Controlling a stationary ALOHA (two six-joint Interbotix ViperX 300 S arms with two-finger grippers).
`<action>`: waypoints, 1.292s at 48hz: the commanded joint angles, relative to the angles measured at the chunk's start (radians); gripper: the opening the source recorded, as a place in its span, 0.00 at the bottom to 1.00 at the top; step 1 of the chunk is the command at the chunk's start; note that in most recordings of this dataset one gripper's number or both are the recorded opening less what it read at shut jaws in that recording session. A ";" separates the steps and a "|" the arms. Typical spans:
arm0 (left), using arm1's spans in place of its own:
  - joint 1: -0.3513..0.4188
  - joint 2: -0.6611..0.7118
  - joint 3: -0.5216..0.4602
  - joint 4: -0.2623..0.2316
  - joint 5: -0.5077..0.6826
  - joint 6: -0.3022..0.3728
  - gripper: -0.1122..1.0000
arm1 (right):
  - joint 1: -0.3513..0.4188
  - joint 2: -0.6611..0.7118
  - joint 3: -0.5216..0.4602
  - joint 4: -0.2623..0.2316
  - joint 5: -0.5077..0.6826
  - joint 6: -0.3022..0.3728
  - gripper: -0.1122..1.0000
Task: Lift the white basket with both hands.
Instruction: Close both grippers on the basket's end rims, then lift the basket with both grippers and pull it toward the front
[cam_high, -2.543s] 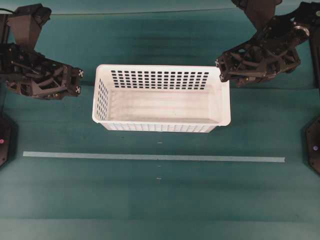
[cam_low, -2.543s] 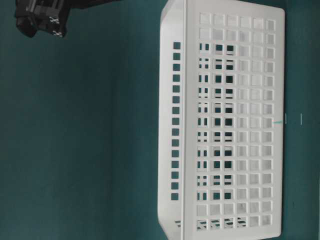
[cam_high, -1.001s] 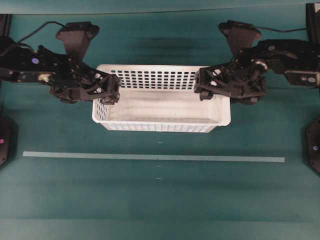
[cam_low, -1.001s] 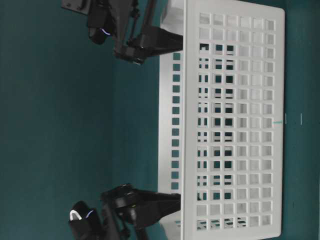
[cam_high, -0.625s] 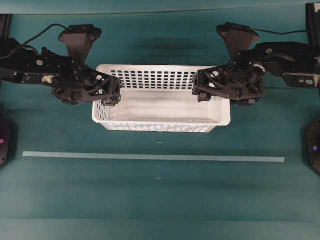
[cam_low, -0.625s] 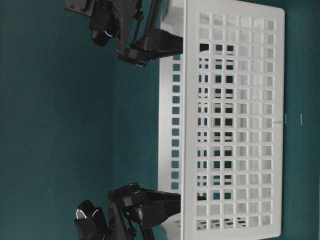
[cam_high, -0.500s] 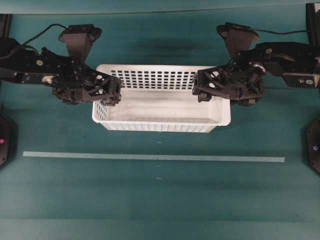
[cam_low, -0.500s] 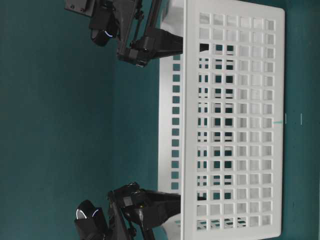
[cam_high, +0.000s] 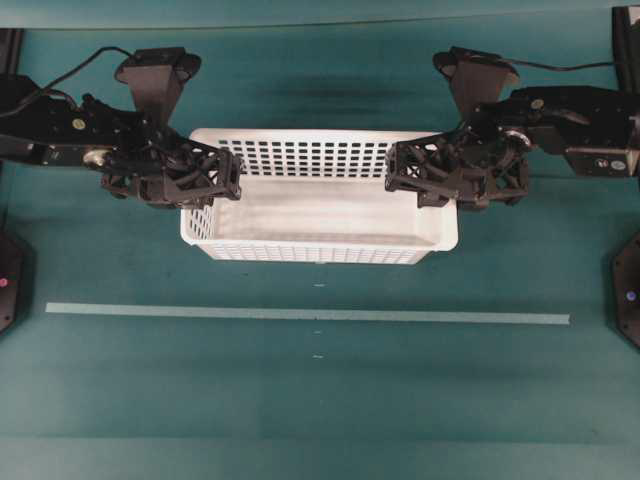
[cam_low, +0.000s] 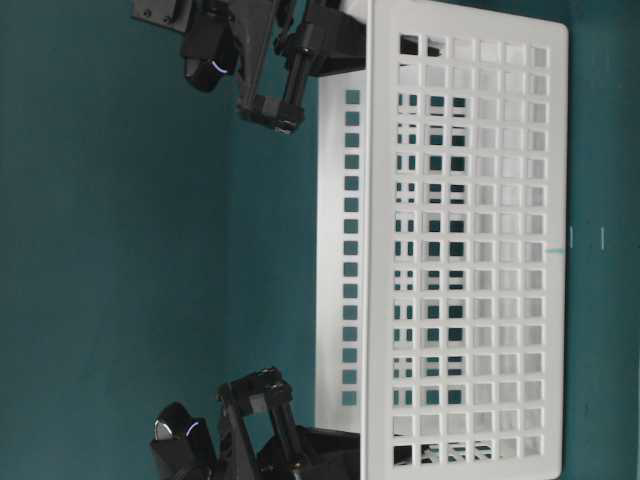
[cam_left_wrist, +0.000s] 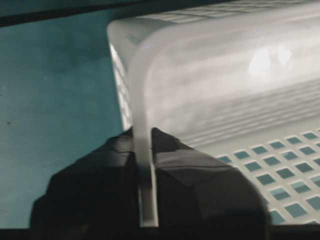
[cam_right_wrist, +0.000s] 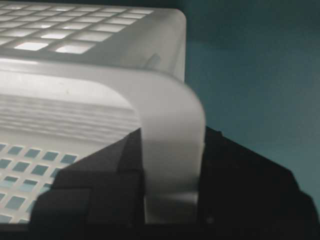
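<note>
The white basket (cam_high: 320, 215) sits mid-counter, left gripper (cam_high: 215, 180) and right gripper (cam_high: 415, 172) with jaws pinched on its opposite end rims. Lift both together, level; the floor seems barely raised, if at all.

My overhead camera looks straight down on the teal worktop (cam_high: 320, 400), taking in both arms and the whole white basket (cam_high: 320, 215). The table-level view sits low and close, turned sideways, facing the basket's long slotted wall. Each wrist camera looks past its own tool at one end rim, very near.
</note>
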 joint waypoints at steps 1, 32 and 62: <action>-0.005 -0.008 -0.008 0.005 -0.008 0.003 0.09 | 0.006 0.003 -0.008 0.002 -0.011 -0.003 0.24; -0.005 -0.055 -0.051 0.003 0.015 0.003 0.09 | 0.008 -0.052 -0.015 0.000 0.055 -0.012 0.24; -0.080 -0.106 -0.025 0.003 0.029 -0.037 0.09 | 0.080 -0.078 0.003 0.000 0.057 -0.003 0.24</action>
